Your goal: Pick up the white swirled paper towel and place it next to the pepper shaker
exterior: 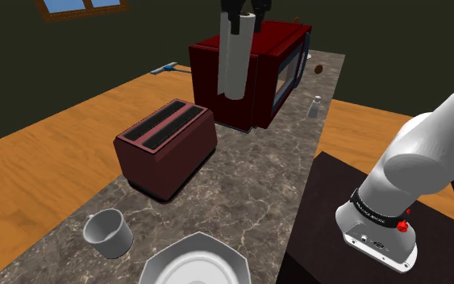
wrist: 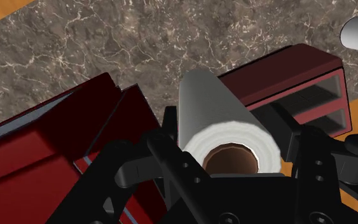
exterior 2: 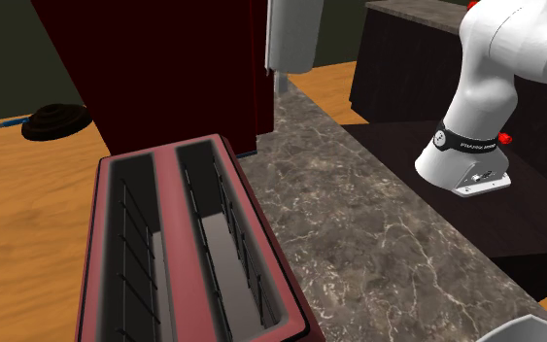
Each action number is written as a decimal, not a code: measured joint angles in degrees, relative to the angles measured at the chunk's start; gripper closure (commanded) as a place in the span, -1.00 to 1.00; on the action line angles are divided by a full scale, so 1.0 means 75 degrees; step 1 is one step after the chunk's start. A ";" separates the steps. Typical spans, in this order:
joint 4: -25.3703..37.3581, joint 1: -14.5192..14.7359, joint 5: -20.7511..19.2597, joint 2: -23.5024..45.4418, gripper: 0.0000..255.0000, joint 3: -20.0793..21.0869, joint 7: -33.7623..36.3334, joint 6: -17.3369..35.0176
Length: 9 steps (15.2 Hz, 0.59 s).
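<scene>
Nearest you sit the mug and plate. Beyond them come the toaster, the paper towel roll hanging clear above the counter before the microwave, and the pepper shaker. Pickup looks done; carrying across and setting down remain. Your end effector clamps the roll between its fingers.

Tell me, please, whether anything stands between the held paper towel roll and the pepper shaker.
The pincer holds the paper towel roll raised beside the dark red microwave, whose near corner juts toward the line to the pepper shaker; the counter around it looks passable.
</scene>
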 measured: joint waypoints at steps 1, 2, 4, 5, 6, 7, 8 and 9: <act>0.0047 -0.0068 -0.0036 -0.0031 1.00 -0.0134 -0.0195 -0.0098; -0.0162 -0.0127 -0.0049 -0.0198 1.00 -0.0268 -0.0396 -0.0073; -0.0211 -0.0259 -0.0135 -0.0261 1.00 -0.0538 -0.0801 -0.0131; -0.0278 -0.0317 -0.0174 -0.0321 1.00 -0.0659 -0.0984 -0.0143; -0.0323 -0.0376 -0.0211 -0.0406 1.00 -0.0790 -0.1172 -0.0200; -0.0376 -0.0431 -0.0252 -0.0469 1.00 -0.0910 -0.1350 -0.0221; -0.0312 -0.0495 -0.0306 -0.0448 1.00 -0.1042 -0.1541 -0.0280; -0.0269 -0.0567 -0.0368 -0.0425 1.00 -0.1192 -0.1761 -0.0317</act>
